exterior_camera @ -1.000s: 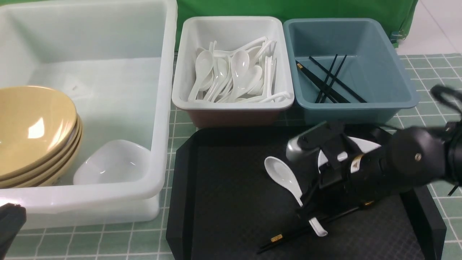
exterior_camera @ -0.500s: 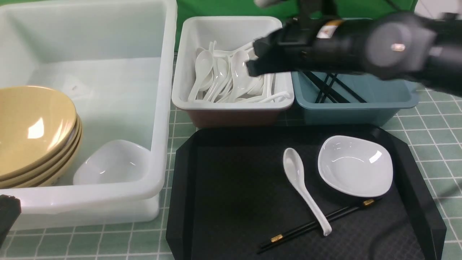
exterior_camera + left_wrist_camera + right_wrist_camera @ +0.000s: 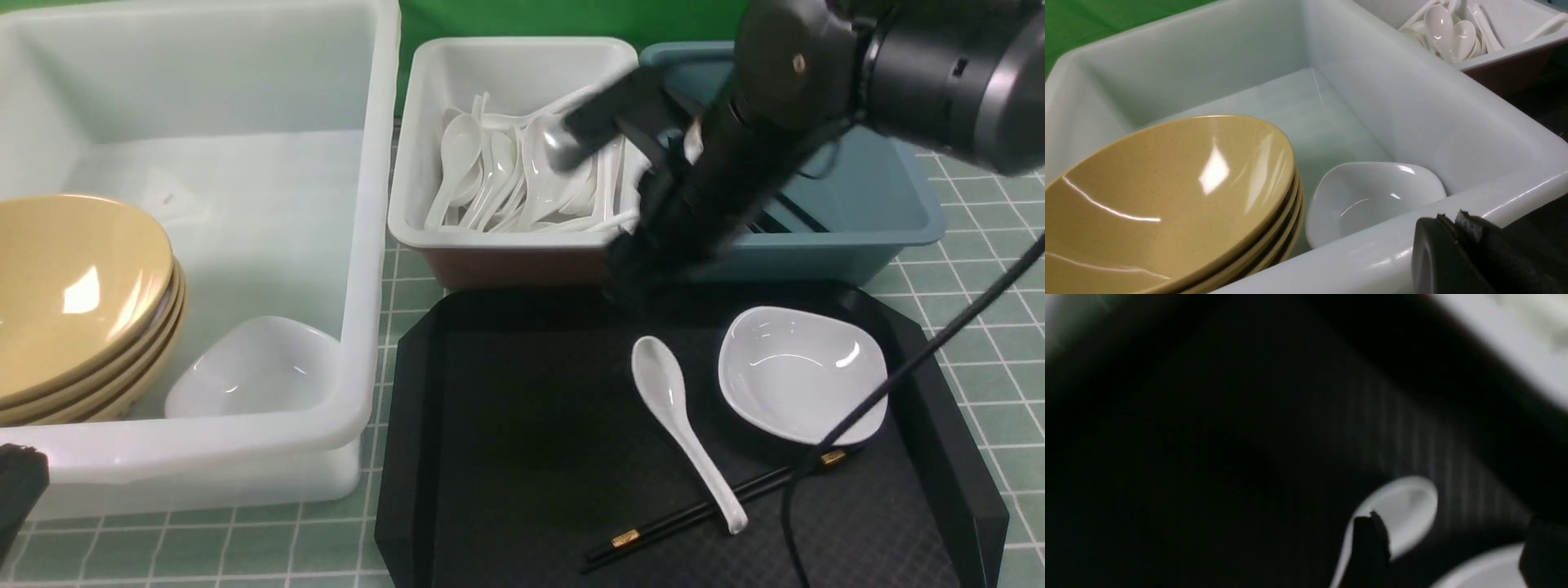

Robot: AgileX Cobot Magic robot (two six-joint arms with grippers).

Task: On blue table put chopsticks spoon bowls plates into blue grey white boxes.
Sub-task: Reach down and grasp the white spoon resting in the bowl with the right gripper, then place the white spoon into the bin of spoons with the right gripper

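Observation:
A white spoon (image 3: 678, 425), a white plate (image 3: 804, 376) and black chopsticks (image 3: 718, 506) lie on the black tray (image 3: 506, 457). My right gripper (image 3: 630, 279) hangs over the tray's far edge, in front of the white box (image 3: 522, 237) and the blue-grey box (image 3: 857, 237). In the right wrist view it (image 3: 1453, 551) is open and empty above the spoon (image 3: 1408, 514) and the plate (image 3: 1486, 567). Stacked tan bowls (image 3: 73, 302) and another plate (image 3: 253, 367) sit in the large tub (image 3: 367, 245). My left gripper (image 3: 1449, 220) is shut and empty at the tub's near rim.
The white box holds several spoons (image 3: 522, 163). Chopsticks in the blue-grey box are mostly hidden by my right arm. The gridded table (image 3: 980, 269) shows to the right of the tray. A black cable (image 3: 898, 384) crosses the tray's right side.
My right arm rose from low over the tray's spoon and chopsticks, swung over the boxes, and now points down at the tray's far edge. The spoon shifted slightly. The left arm stayed.

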